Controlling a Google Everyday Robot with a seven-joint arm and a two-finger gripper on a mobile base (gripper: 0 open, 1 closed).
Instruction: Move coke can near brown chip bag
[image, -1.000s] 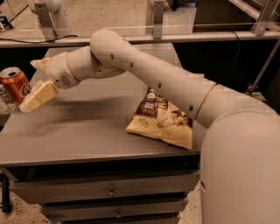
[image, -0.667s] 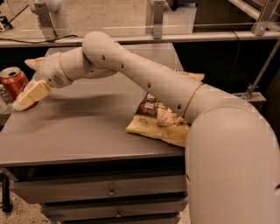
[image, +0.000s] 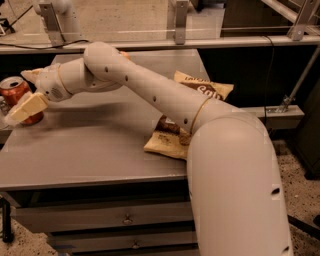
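Note:
The coke can (image: 13, 89), red with a silver top, stands upright at the table's far left edge. My gripper (image: 20, 96) is open at the can: one tan finger (image: 27, 106) lies across its front and the other shows just behind it, with the can between them. The brown chip bag (image: 206, 88) lies flat right of the table's middle. My arm crosses over it and hides its centre, and its tan lower edge (image: 165, 144) shows below the arm.
The grey table (image: 85, 150) has drawers below its front edge. Something small and orange (image: 123, 54) peeks out behind my arm at the back. A rail with metal posts (image: 180, 22) runs behind the table. The can stands close to the table's left edge.
My gripper has moved left and a little down, from beside the can to straddling it. The can and the bag have not moved.

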